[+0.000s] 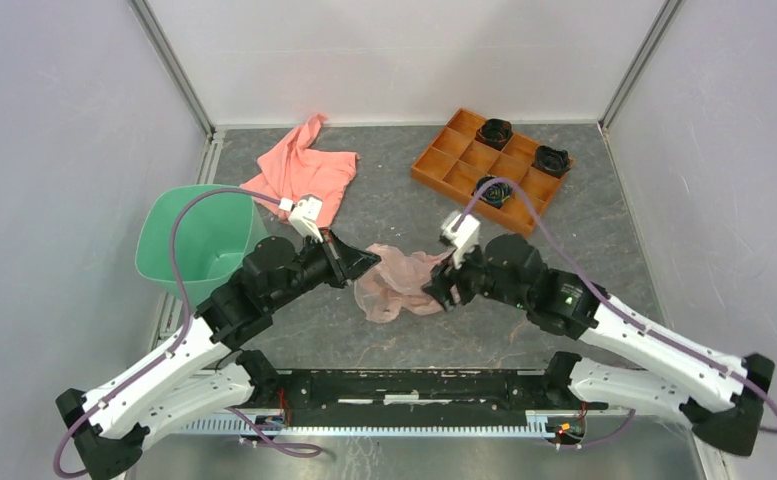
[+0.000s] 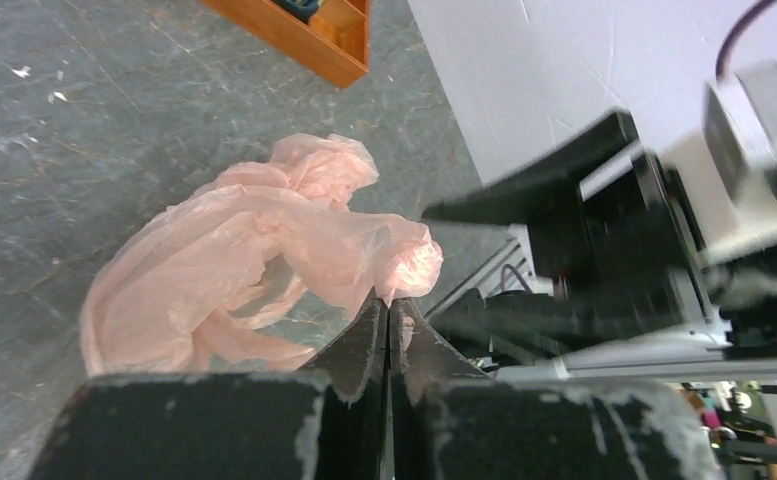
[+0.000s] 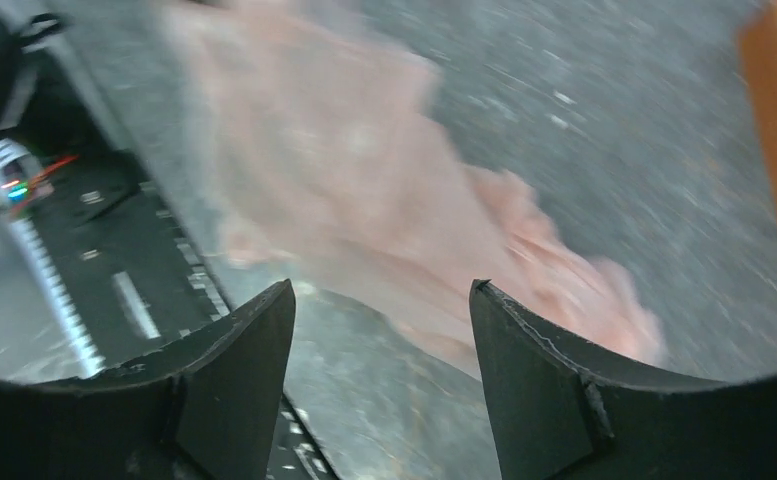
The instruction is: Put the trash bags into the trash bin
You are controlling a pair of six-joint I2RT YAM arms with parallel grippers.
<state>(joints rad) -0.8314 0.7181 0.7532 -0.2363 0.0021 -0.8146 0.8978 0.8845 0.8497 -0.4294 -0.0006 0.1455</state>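
Thin pale pink plastic film bag [image 1: 396, 285]: crumpled, in the air over centre of grey table [image 1: 394, 205]. My left gripper [image 1: 367, 262]: jaws together, tips touching bag's 9 o'clock edge. My right gripper [image 1: 438, 291]: jaws apart, empty, at bag's 3 o'clock. Mint-green plastic bin [image 1: 156, 235]: bag's 9 o'clock, well apart.

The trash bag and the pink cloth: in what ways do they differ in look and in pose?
The trash bag is thin, translucent, pale pink film; the cloth is opaque, stronger salmon pink. The bag hangs crumpled from my left gripper; the cloth lies spread flatter, farther back, nearer the trash bin. Both are pink and outside the bin.
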